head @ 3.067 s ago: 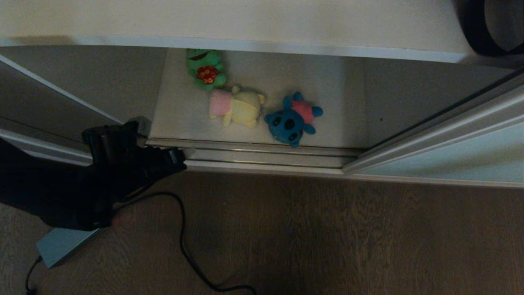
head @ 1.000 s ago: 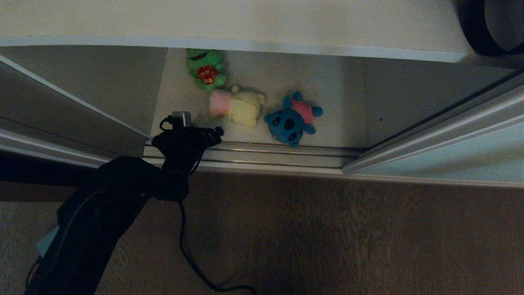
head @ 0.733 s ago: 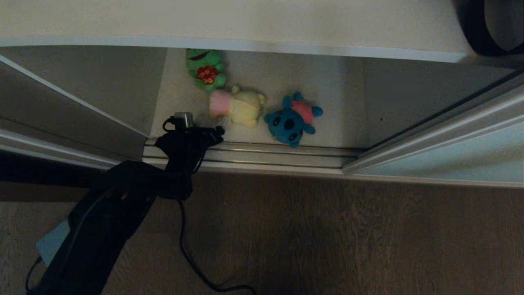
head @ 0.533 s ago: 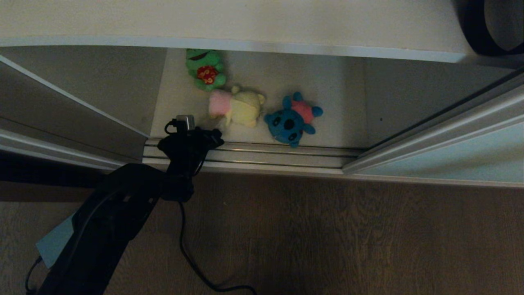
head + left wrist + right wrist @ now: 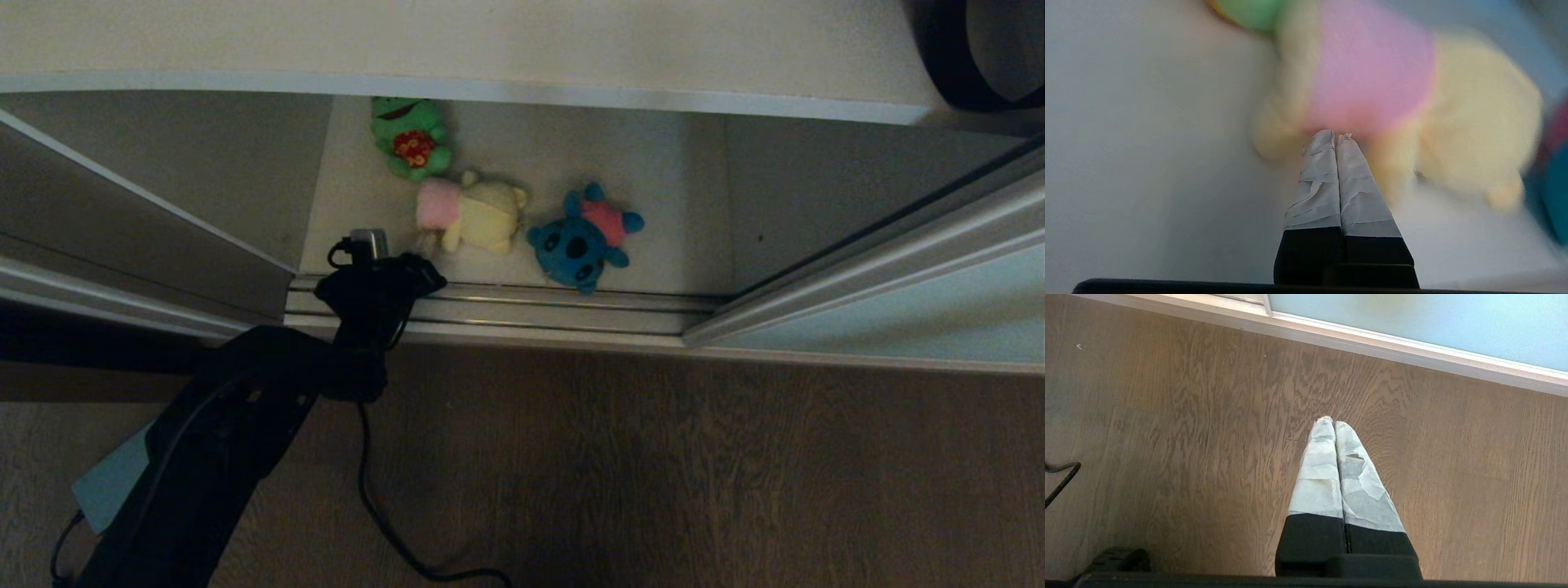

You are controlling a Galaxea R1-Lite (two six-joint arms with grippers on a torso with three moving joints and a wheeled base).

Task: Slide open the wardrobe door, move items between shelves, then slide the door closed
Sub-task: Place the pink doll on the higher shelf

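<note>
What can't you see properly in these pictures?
- Whether the shut left gripper has pinched the yellow plush toy: left wrist view blurs it; its own wrist hides the fingertips in the head view.
- Green plush toy: top hidden under the upper shelf.

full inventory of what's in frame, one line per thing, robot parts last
green plush toy: 1, green with red patch, lower shelf, rear
yellow plush toy: 1, pale yellow and pink, lower shelf, middle
blue plush toy: 1, blue, pink back, right of yellow one
upper shelf: 1, off-white, above the toys
sliding wardrobe door: 1, pale blue-green glass, slid right
door track: 1, metallic, shelf front
floor: brown wood grain
cable: 1, black, on floor
left end effector: shut, tips at yellow toy's pink part
right end effector: shut, over floor
</note>
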